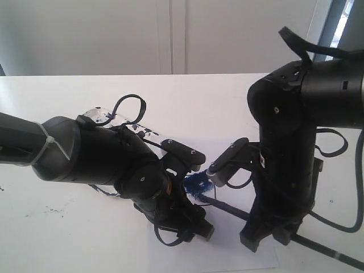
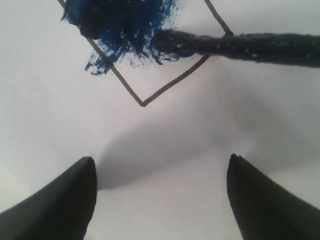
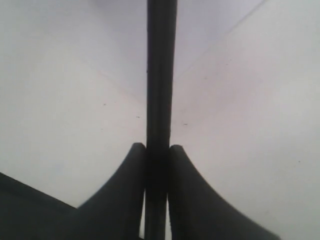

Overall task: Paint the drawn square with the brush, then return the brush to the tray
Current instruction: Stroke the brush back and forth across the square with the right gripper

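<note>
Strokes should be kept inside the drawn square (image 2: 145, 70), partly blue, just ahead of the wide-spread left tool (image 2: 160, 160); the brush (image 3: 161, 75) is clamped by the right tool (image 3: 157, 147).

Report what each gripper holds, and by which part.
The brush, by its black shaft well back from the tip, in the right gripper; the left gripper is open, empty.

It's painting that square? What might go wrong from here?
Paint already lies outside the outline of the drawn square; more brush strokes could spread it. The open left gripper hangs near the blue patch and might smudge it. The tray is half hidden behind the left arm: returning the brush risks a bump.
</note>
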Available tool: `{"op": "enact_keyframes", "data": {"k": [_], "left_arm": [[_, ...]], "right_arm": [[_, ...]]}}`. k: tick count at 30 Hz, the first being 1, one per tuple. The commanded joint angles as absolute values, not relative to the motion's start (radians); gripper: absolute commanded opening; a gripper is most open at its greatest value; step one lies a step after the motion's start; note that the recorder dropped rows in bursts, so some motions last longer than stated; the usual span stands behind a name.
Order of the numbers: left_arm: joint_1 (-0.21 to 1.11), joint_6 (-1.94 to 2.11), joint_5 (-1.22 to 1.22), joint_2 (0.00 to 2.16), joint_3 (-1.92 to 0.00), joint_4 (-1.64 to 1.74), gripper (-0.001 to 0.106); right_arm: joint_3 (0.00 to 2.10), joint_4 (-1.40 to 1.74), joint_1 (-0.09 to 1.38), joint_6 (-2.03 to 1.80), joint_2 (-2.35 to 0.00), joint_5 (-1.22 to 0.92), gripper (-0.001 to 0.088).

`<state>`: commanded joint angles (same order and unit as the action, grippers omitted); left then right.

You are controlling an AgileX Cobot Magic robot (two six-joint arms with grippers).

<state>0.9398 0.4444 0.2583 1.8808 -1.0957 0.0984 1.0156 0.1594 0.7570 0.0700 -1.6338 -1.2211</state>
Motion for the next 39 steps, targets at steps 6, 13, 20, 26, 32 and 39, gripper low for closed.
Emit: {"op": "enact_keyframes", "data": {"k": [6, 13, 20, 26, 32, 39], "left_arm": [[0.940, 0.444, 0.260, 1.881, -1.096, 0.098, 0.075], [0.940, 0.444, 0.259, 1.881, -1.096, 0.098, 0.075], [0.940, 0.444, 0.259, 1.881, -1.096, 0.098, 0.075], [0.940, 0.444, 0.259, 1.881, -1.096, 0.098, 0.075], [0.940, 0.444, 0.262, 1.881, -1.096, 0.098, 0.075], [0.940, 0.444, 0.264, 1.881, -1.096, 0.098, 0.075]], "right_arm": [[1.016, 0.170, 0.757, 0.049, -1.634, -1.221, 0.0000], [1.016, 0.038, 0.757, 0.131, -1.634, -1.221, 0.0000], [1.016, -0.019, 0.761, 0.164, -1.634, -1.221, 0.0000], [1.016, -0.005, 0.761, 0.162, -1.634, -1.221, 0.0000], [1.016, 0.099, 0.761, 0.102, -1.634, -1.221, 0.0000], [1.016, 0.166, 0.761, 0.066, -1.634, -1.221, 0.0000]]}}
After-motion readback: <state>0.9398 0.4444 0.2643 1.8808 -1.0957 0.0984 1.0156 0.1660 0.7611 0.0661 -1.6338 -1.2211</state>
